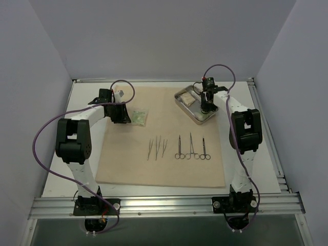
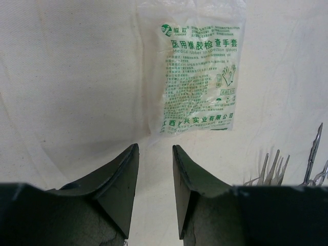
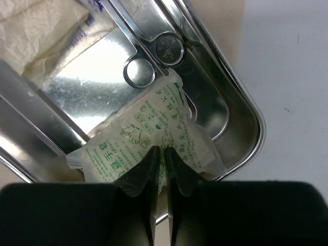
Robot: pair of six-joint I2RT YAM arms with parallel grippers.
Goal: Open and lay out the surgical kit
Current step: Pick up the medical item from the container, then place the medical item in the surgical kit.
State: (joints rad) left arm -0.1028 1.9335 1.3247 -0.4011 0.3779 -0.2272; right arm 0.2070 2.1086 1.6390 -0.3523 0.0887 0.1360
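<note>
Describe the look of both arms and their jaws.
Both the left arm and right arm have white links with chunky black joint housings. A purple cable loops loosely along each. The jaws are dark and wedge-shaped, tapering toward the tips. No markings are legible.

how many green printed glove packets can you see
2. The cloth packet lies on the cloth ahead of the left gripper. The tray packet sits in the tray, pinched by the right gripper. More may hide beneath it.

White table (image 1: 267,169), aluminium rail (image 1: 169,205)
</note>
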